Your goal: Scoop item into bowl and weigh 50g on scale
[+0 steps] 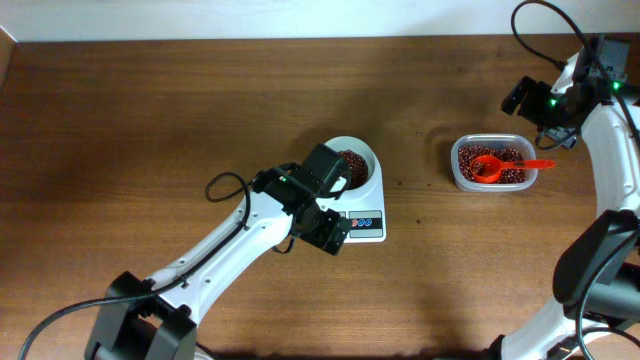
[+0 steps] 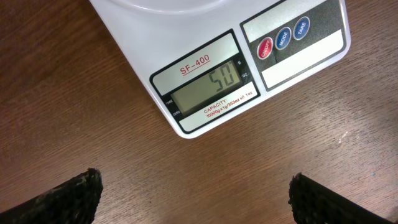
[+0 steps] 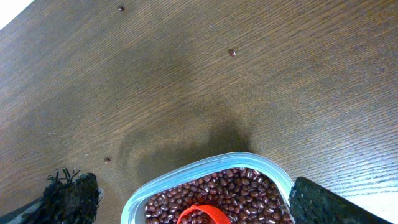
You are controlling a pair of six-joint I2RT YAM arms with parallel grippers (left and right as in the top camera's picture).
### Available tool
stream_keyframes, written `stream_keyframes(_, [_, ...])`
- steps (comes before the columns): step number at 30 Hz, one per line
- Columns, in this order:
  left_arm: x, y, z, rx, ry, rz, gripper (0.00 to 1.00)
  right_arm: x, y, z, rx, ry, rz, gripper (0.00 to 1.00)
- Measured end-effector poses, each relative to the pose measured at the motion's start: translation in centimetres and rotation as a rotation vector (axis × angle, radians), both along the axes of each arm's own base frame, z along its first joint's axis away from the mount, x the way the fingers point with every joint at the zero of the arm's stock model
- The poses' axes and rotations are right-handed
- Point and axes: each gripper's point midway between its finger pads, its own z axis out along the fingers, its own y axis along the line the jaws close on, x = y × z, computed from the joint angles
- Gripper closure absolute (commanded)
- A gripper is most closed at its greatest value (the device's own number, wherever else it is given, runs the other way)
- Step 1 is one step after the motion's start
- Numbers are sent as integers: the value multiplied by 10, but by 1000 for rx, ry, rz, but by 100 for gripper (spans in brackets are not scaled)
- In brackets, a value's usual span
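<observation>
The white scale [image 1: 367, 222] stands mid-table with the white bowl [image 1: 368, 152] on it, holding dark red-brown beans [image 1: 353, 160]. In the left wrist view the scale's display [image 2: 205, 87] reads 50, next to its red button [image 2: 265, 48] and blue buttons [image 2: 283, 38]. My left gripper [image 1: 333, 236] is open and empty, low over the table just in front of the scale [image 2: 196, 199]. My right gripper [image 1: 552, 128] is open and empty [image 3: 199, 205] above the far edge of a clear tub.
The clear plastic tub [image 1: 455, 170] at the right holds more beans [image 3: 249, 186] and a red scoop [image 1: 495, 166], also seen in the right wrist view [image 3: 202, 216]. Stray beans [image 3: 232, 53] lie on the wooden table beyond the tub.
</observation>
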Motion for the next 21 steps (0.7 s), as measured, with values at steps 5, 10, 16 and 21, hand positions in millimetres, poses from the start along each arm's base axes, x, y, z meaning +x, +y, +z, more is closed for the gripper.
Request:
stream_keyframes(5, [0, 0, 0, 0, 0, 0, 1, 0, 0, 0, 0, 0, 0, 1])
stream_keyframes(10, [-4, -6, 0, -34, 23, -8, 1, 0, 0, 0, 0, 0, 0, 1])
stream_keyframes(16, [-4, -7, 1, -38, 23, -9, 1, 0, 0, 0, 0, 0, 0, 1])
stream_keyframes(21, [-4, -7, 1, -38, 23, -9, 1, 0, 0, 0, 0, 0, 0, 1])
